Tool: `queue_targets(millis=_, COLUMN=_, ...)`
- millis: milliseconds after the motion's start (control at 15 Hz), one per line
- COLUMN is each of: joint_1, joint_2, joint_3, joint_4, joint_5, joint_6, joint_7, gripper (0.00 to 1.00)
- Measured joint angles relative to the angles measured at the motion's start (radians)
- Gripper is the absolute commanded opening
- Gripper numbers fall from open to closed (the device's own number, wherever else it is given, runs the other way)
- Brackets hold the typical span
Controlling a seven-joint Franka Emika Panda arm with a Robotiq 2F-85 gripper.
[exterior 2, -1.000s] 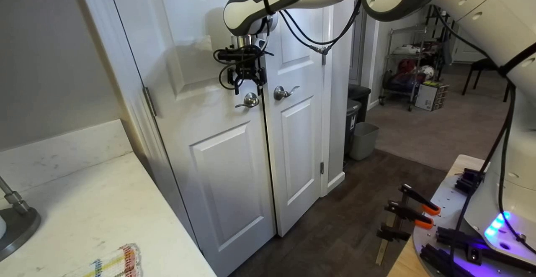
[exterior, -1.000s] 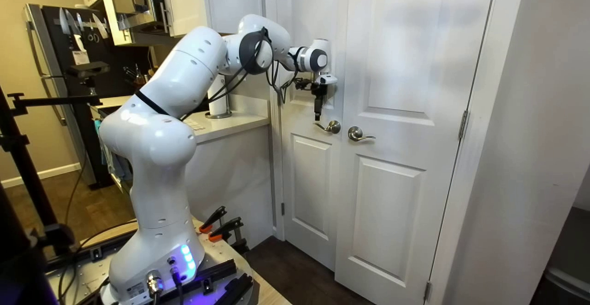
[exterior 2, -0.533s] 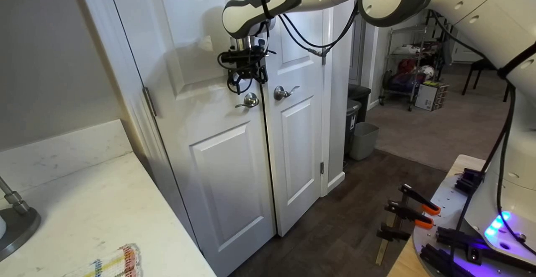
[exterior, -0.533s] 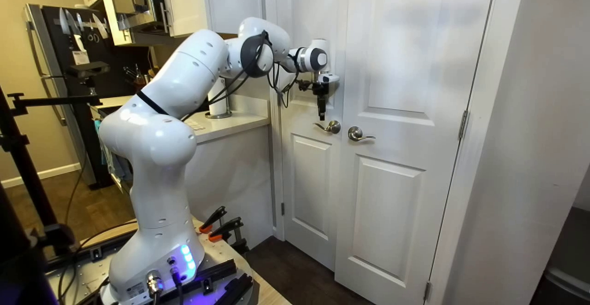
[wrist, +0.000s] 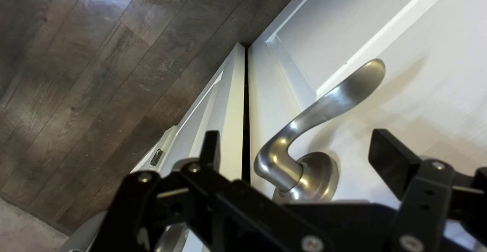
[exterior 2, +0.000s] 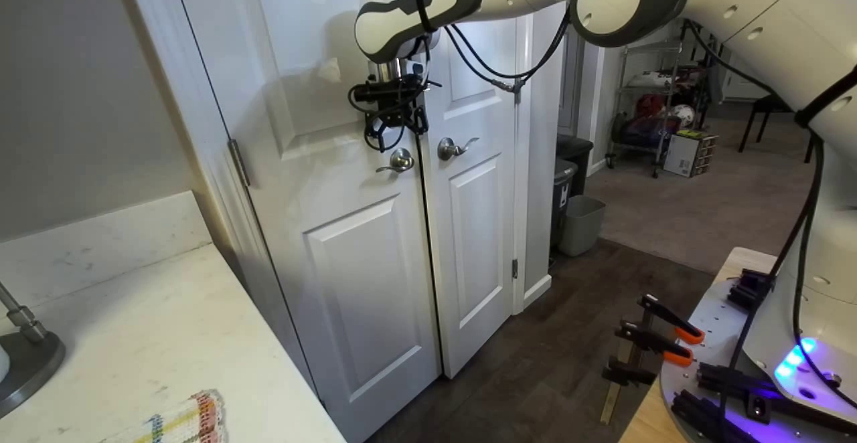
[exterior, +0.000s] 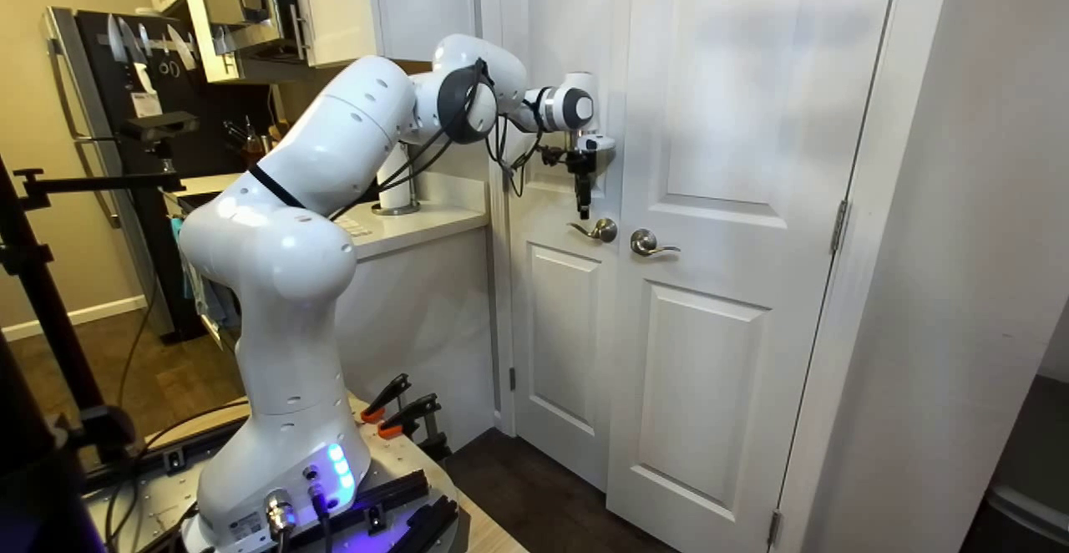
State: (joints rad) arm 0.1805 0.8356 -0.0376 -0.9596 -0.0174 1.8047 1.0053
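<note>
My black gripper points down just above a silver lever handle on a white door. The gripper shows in both exterior views [exterior: 583,209] [exterior 2: 402,136] and in the wrist view [wrist: 301,153]. Its two fingers are wide apart and nothing is between them. The lever handle [wrist: 319,109] shows below and between the fingers in the wrist view, and in both exterior views [exterior: 603,230] [exterior 2: 402,160]. The gripper appears apart from it. The white door [exterior: 564,327] [exterior 2: 361,296] stands beside a second white door [exterior: 701,394] [exterior 2: 475,242], which has its own lever handle [exterior: 645,242] [exterior 2: 450,148].
A narrow dark gap [wrist: 246,130] runs between the doors. A countertop [exterior: 417,223] [exterior 2: 134,316] stands beside the doors, with a paper towel roll [exterior: 394,181] on it. Clamps [exterior: 409,415] [exterior 2: 653,342] stick out from the robot's base table. A grey bin [exterior 2: 582,225] stands past the doors.
My gripper has turned slightly about its vertical axis and shifted a little, mostly in the first half second. The arm's elbow has sunk slightly. The doors and handles have not moved.
</note>
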Motion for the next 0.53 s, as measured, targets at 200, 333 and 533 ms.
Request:
queue_targets(millis=200, joint_1=0.002, joint_2=0.001, joint_3=0.001, joint_4=-0.004, joint_5=0.003, joint_6=-0.002, joint_7=0.001, gripper=1.00)
queue_targets(millis=333, joint_1=0.003, joint_2=-0.005, joint_3=0.002, joint_4=-0.022, joint_5=0.017, joint_6=0.018, joint_7=0.013, gripper=1.00)
queue_targets(millis=533, joint_1=0.003, joint_2=-0.040, joint_3=0.002, joint_4=-0.095, joint_5=0.051, joint_6=0.083, joint_7=0.070, gripper=1.00)
